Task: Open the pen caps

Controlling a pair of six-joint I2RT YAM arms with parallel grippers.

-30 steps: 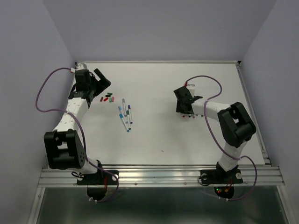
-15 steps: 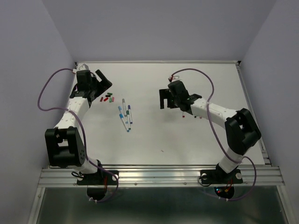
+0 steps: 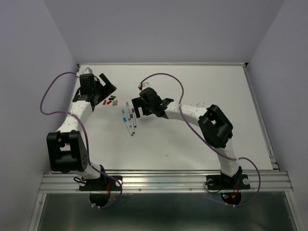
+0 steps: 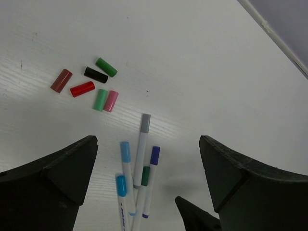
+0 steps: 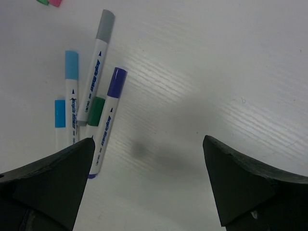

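Hovering right gripper [image 5: 148, 144] (spread) near pens [image 5: 95, 77]

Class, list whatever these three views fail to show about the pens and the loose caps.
Pens, left wrist view: two lower ends cut off by the bottom edge.
Pens, right wrist view: some lower ends hidden behind the right gripper's finger.
Loose caps, right wrist view: nearly all cut off by the top edge.
Top view: pens and caps too small to see in detail.
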